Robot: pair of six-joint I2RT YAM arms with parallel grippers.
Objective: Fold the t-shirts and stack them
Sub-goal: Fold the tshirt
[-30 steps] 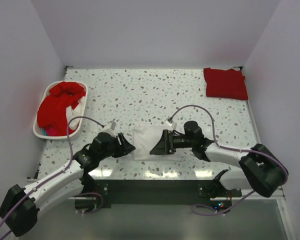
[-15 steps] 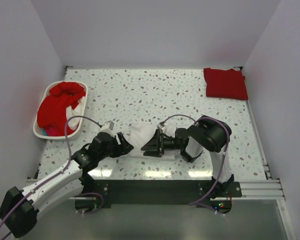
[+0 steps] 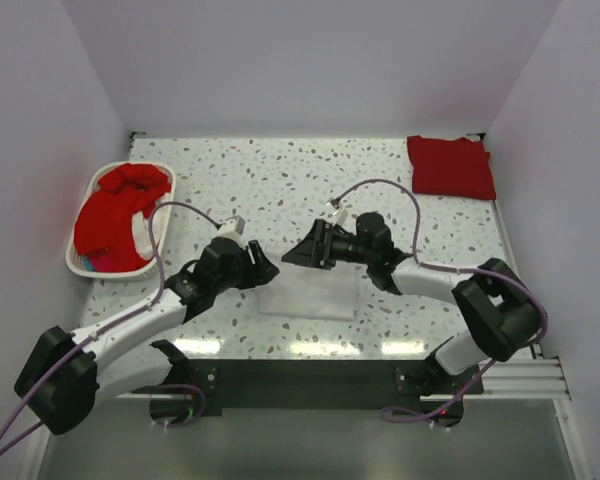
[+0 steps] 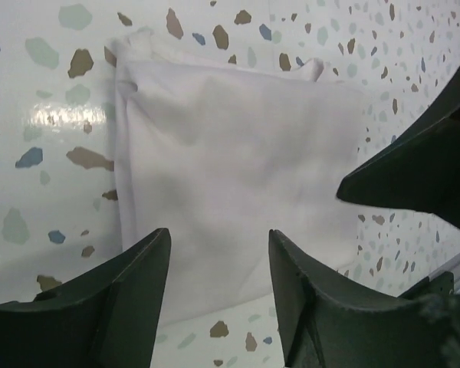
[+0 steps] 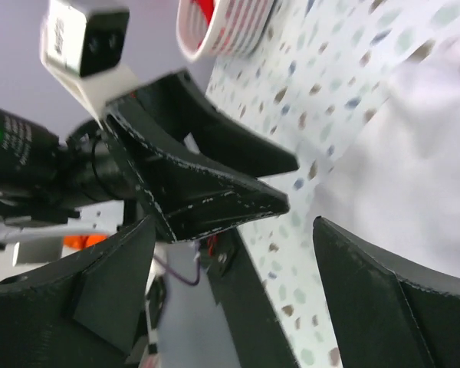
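Note:
The white t-shirt (image 3: 315, 297) lies folded flat on the table near the front edge. It fills the middle of the left wrist view (image 4: 230, 169). My left gripper (image 3: 265, 268) is open and empty, just over the shirt's left edge (image 4: 218, 234). My right gripper (image 3: 295, 254) is open and empty, hovering above the shirt's far edge and facing the left gripper (image 5: 249, 230). A folded red t-shirt (image 3: 450, 166) lies at the back right corner. More red t-shirts (image 3: 118, 208) sit crumpled in the white basket (image 3: 80, 262).
The basket stands at the table's left edge, and its rim shows in the right wrist view (image 5: 222, 31). The speckled table (image 3: 300, 190) stretches between the basket and the red shirt. Walls close in the left, back and right sides.
Both grippers have moved away from me and drawn back off the white shirt. The shirt still lies flat and folded.

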